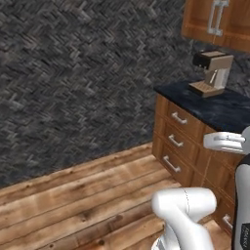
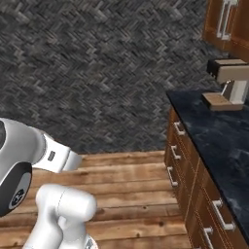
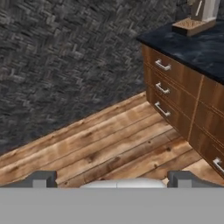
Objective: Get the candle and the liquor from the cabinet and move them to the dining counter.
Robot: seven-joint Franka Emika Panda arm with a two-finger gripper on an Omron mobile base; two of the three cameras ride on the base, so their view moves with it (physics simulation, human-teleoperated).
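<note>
The gripper (image 3: 112,178) is spread wide open with nothing in it, just hanging over the wooden floor (image 3: 100,148). The cabinet (image 1: 217,22) sits up on the wall, doors closed, right above the coffee machine (image 1: 212,72) on the black countertop (image 1: 215,105); candle and liquor can't be seen.

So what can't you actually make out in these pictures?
- Inside of the reddish-brown wooden wall cabinet: its doors are shut, and the top edge cuts it off in both base views.
- The tan and dark coffee machine on the black marble-look countertop: its top is cut off in the hand view.
- The two dark fingers: just the tips rise at the hand view's bottom, wide apart, nothing between them.
</note>
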